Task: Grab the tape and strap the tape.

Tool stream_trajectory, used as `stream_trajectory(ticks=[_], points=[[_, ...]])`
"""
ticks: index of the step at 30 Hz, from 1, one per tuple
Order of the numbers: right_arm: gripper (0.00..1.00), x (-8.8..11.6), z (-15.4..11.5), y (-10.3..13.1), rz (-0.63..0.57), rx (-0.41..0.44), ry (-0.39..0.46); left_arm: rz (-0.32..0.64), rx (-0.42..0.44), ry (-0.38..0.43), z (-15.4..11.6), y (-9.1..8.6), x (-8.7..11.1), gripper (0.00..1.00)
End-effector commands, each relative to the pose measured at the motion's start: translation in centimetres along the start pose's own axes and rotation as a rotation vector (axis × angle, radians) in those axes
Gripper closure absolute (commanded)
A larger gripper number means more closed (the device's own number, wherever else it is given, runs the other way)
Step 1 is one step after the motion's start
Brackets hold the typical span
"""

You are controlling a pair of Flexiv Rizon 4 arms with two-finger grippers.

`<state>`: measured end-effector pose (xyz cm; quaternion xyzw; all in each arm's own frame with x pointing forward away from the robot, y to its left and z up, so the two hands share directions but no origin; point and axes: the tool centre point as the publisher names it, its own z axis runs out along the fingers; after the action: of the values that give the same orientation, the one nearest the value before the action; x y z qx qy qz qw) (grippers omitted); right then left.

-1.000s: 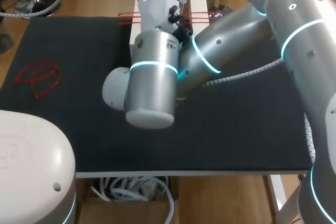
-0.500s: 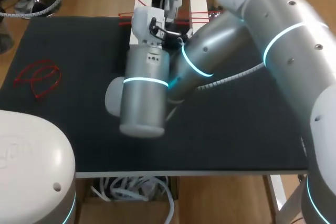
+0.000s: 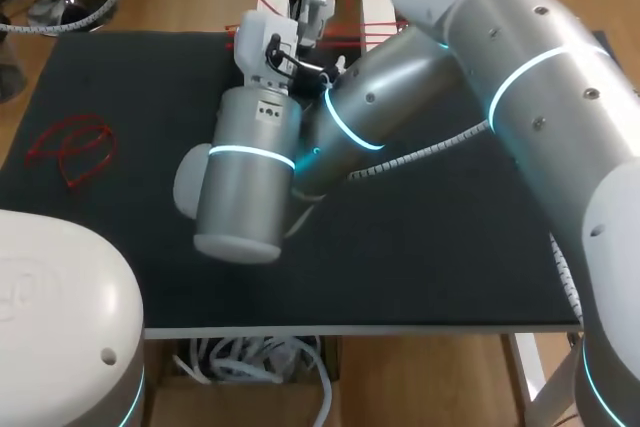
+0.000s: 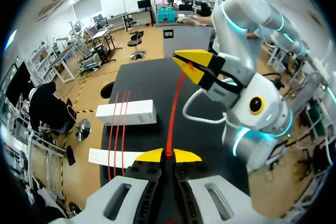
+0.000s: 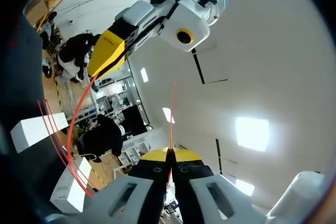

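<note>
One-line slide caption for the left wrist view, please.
Left end effector and right end effector each grip one red tape, near two white blocks.

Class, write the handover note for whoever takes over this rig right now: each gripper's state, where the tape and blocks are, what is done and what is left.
Left gripper: shut on a red tape strand.
Right gripper: shut on the same strand's other end.
Two white blocks lie at the far edge of the black mat.
Done: three red strands already cross both blocks.
Loose red tape lies on the mat's left side.
Left: probably strap the held strand over the blocks.
</note>
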<state>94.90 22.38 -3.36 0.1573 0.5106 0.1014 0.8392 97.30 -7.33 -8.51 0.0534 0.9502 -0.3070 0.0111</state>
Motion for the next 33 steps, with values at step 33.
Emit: stream_trajectory(ticks=[33], points=[[1.00,-1.0,1.0,0.6,-0.107,0.032,0.099,-0.001,-0.003,0.004,-0.1,0.0,-0.1,1.00]])
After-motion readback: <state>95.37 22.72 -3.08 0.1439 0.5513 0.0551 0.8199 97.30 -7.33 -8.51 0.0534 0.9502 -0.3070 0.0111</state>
